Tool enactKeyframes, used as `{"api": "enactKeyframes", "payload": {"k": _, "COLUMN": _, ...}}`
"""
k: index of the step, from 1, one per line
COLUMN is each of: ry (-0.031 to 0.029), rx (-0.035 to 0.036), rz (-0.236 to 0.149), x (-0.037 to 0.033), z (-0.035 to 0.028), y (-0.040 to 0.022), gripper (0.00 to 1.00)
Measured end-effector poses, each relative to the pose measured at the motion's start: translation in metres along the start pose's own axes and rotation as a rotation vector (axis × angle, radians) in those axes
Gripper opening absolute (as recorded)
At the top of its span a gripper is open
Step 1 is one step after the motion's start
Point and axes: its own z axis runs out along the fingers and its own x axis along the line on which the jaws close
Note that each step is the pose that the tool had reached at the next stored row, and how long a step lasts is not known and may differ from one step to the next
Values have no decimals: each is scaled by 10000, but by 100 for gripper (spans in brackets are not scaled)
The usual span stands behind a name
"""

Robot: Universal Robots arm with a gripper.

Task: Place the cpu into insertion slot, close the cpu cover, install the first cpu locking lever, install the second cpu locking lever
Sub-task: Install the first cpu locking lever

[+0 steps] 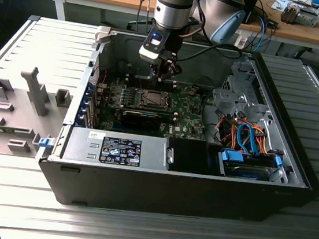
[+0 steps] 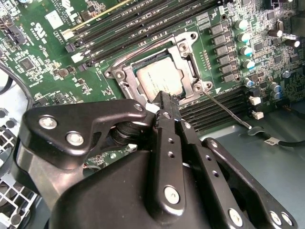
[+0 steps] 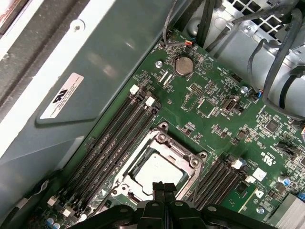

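Observation:
The cpu [image 2: 159, 78] [image 3: 157, 169] lies flat in the insertion slot [image 1: 151, 99] on the green board, silver top up. The cpu cover [image 2: 188, 55] [image 3: 164, 143], a silver frame, lies closed around it. A thin wire locking lever [image 2: 226, 110] juts out from one corner of the socket, over the memory slots. My gripper [image 1: 161, 78] [image 2: 164, 99] [image 3: 164, 186] hangs inside the case just above the socket's edge. Its fingers are shut together with nothing between them. Whether the tips touch the cover I cannot tell.
Long black memory slots [image 3: 112, 143] flank the socket. A long black card [image 1: 142, 117] lies in front of it in the exterior view. A drive cage [image 1: 235, 97] and orange and blue cables [image 1: 247, 139] sit at the exterior view's right. The case walls [image 1: 157, 189] enclose everything.

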Motion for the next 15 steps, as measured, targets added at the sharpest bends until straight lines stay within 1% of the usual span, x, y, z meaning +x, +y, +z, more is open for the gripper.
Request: {"api": "enactKeyframes", "payload": {"k": 15, "ry": -10, "rx": -8, "rz": -458, "x": 0, "z": 0, "y": 0, "gripper": 11}}
